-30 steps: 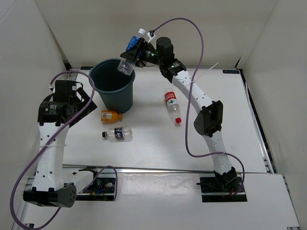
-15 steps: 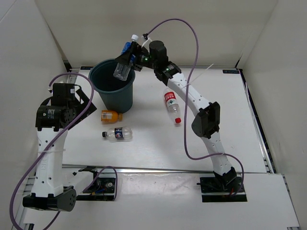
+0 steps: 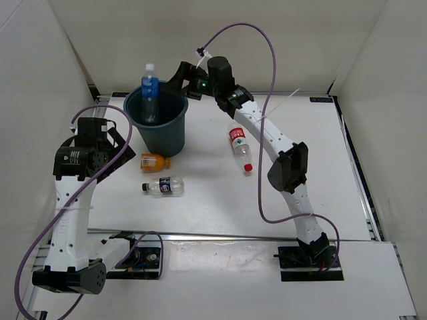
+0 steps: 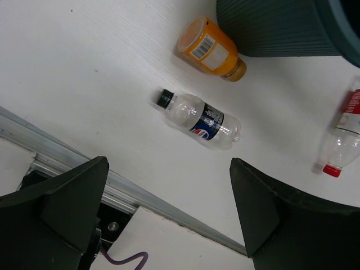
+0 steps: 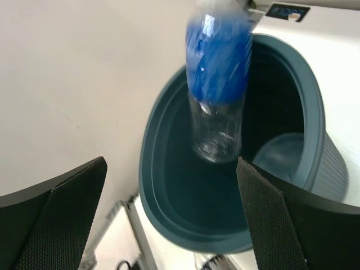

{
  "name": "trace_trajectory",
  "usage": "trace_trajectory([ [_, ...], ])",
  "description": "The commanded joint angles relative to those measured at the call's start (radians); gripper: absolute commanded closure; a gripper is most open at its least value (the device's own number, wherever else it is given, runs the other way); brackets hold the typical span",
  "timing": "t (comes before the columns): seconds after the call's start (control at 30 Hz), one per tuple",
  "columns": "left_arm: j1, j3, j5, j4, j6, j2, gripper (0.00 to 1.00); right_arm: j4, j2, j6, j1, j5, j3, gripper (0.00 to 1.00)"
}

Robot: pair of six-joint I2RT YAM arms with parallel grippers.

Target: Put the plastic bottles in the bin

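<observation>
The dark teal bin (image 3: 160, 133) stands at the back left of the table. A clear bottle with a blue label (image 3: 149, 92) is upright in its mouth, free of any grip, and looks blurred in the right wrist view (image 5: 218, 73). My right gripper (image 3: 179, 79) hangs open just right of the bin's rim (image 5: 147, 169), with nothing between its fingers. Three bottles lie on the table: an orange one (image 3: 155, 161), one with a dark label and black cap (image 3: 164, 187), and one with a red label and cap (image 3: 239, 145). My left gripper (image 3: 119, 137) is open, above and left of the orange bottle.
White walls close in the table on the left, back and right. A metal rail (image 3: 220, 235) runs along the near edge. The left wrist view shows the orange bottle (image 4: 211, 49), the dark-label bottle (image 4: 201, 120), the red-label bottle (image 4: 344, 132) and the bin's wall (image 4: 275, 28).
My right gripper opened, letting go of the blue-label bottle, which now stands upright in the bin's mouth. The left arm has barely moved.
</observation>
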Motion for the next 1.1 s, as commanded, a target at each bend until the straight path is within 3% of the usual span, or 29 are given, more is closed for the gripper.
trace_trajectory([
  [0.0, -0.005, -0.03, -0.022, -0.059, -0.015, -0.003, 0.0, -0.056, -0.125, -0.133, 0.022, 0.006, 0.002, 0.0],
  [0.2, -0.005, -0.041, -0.001, -0.028, -0.024, -0.003, 0.0, -0.174, -0.219, -0.217, 0.022, 0.127, -0.067, 0.0],
  [0.27, -0.005, -0.041, -0.001, -0.028, -0.024, -0.003, 0.0, -0.229, -0.289, -0.257, 0.022, 0.337, -0.123, 0.0],
  [0.4, -0.005, -0.05, -0.02, -0.017, -0.024, -0.022, 0.0, -0.325, -0.394, -0.25, -0.054, 0.555, -0.297, 0.0],
  [0.57, -0.005, -0.083, -0.031, 0.016, -0.024, -0.022, 0.0, -0.551, -0.352, -0.216, -0.194, 0.51, -0.346, 0.0],
  [0.83, -0.005, -0.083, -0.042, 0.036, -0.006, -0.003, 0.0, -0.637, -0.172, -0.377, -0.168, 0.543, -0.335, 0.0],
  [1.07, -0.005, -0.073, -0.066, 0.036, 0.003, -0.003, 0.0, -0.651, -0.087, -0.397, -0.168, 0.522, -0.345, 0.0],
])
